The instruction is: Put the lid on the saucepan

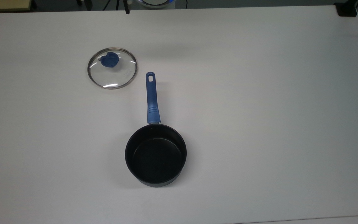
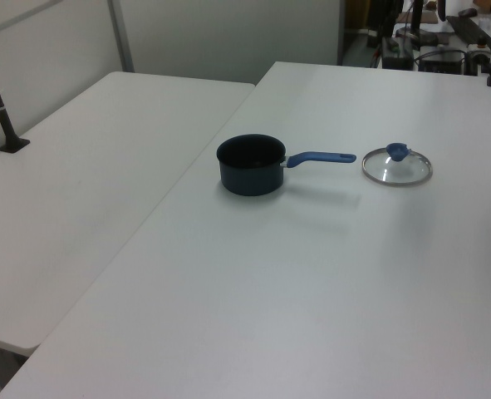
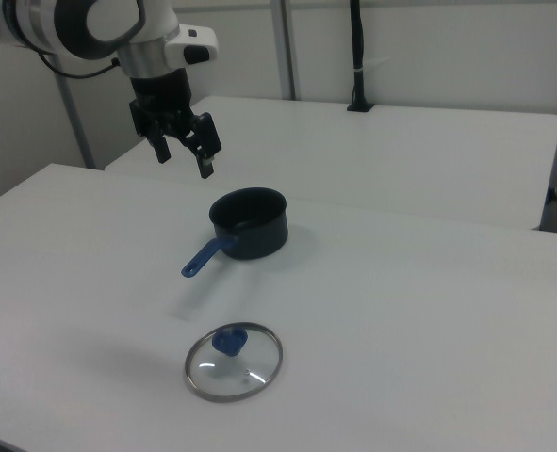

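On the white table (image 1: 259,93), I saw the saucepan (image 1: 156,155) upright near the middle, its long blue handle (image 1: 152,99) lying straight and pointing up the top view toward the far edge. The lid (image 1: 112,68) lay flat, knob up, just beside the handle's end on the top view's left, not touching. In the right view, the gripper (image 3: 184,155) hung high above the table, fingers spread and empty, pointing downward.

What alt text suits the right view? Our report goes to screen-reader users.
A robot arm's open hand hangs above a white table, up and left of an empty black saucepan with a blue handle. A glass lid with a blue knob lies flat nearer the camera, apart from the pan.
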Action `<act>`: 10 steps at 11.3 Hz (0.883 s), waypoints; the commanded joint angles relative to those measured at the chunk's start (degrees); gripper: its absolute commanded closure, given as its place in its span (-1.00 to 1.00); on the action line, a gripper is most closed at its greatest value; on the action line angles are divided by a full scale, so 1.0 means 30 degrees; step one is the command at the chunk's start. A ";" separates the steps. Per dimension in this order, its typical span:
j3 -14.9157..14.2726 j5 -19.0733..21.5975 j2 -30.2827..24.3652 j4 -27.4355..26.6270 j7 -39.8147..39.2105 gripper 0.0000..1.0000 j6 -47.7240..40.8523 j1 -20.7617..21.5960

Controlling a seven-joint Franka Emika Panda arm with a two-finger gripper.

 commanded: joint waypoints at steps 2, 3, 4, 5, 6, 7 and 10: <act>-0.0130 0.0270 0.0077 0.0289 0.0198 -1.00 -0.0168 0.0217; -0.0102 0.0270 0.0077 0.0289 0.0198 -1.00 -0.0168 0.0217; -0.0130 0.0270 0.0077 0.0289 0.0198 -1.00 -0.0168 0.0217; -0.0131 0.0270 0.0077 0.0289 0.0198 -1.00 -0.0168 0.0217; -0.0131 0.0270 0.0077 0.0289 0.0198 -1.00 -0.0168 0.0188; -0.0247 0.0241 0.0077 0.0289 0.0111 -1.00 -0.0168 0.0188; -0.0336 -0.0717 0.0047 -0.0263 -0.4436 -1.00 -0.0343 0.0129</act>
